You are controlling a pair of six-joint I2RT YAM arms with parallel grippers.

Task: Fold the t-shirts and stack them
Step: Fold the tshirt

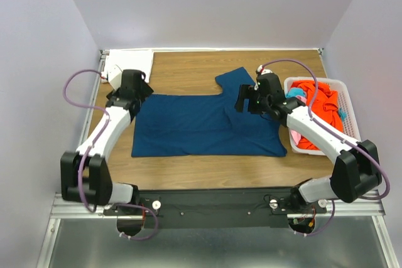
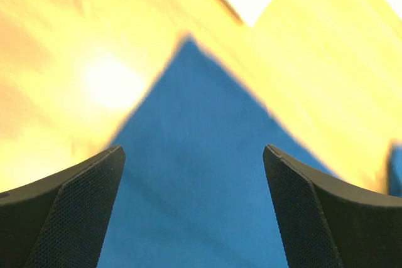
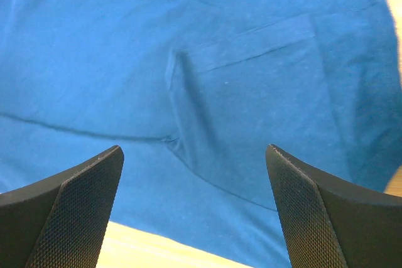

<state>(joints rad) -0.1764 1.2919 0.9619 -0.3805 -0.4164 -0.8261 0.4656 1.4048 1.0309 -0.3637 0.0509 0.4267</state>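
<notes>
The navy blue t-shirt [image 1: 207,127] is lying spread flat on the wooden table [image 1: 188,67] in the middle of the frame, one sleeve pointing toward the upper centre. The left gripper [image 2: 195,152] is hovering over the shirt's upper-left corner, fingers spread with nothing between them, and the right gripper [image 3: 195,152] is hanging over the cloth near that sleeve, equally wide apart. At the right edge the white basket [image 1: 349,108] is holding an orange t-shirt [image 1: 317,101], and a white t-shirt [image 1: 132,61] is lying at the upper left.

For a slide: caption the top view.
Left gripper and right gripper hover over a navy shirt on the table; more shirts fill the basket.
</notes>
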